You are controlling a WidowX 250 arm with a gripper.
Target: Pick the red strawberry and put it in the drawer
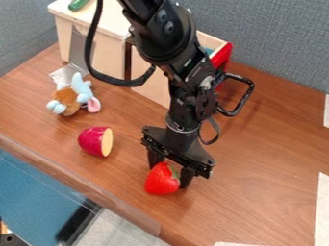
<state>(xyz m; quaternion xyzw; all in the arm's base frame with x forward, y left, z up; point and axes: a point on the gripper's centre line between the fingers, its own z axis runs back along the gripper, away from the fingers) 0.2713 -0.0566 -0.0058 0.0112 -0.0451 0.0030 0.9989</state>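
On the wooden counter (pixel 263 202), my hand (pixel 170 177) stands wide at the strawberry (pixel 160 180); grasping comes now, calling for an even squeeze.

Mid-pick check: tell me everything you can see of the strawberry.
The strawberry is bright red, plump and slightly shiny, with a green leafy cap at its upper right, partly hidden by the black gripper. It looks whole. It sits directly below the gripper, near the front edge of the brown wood-grain table. Whether it is gripped or still bears on the table, I can't tell; nor whether it is plastic or real.
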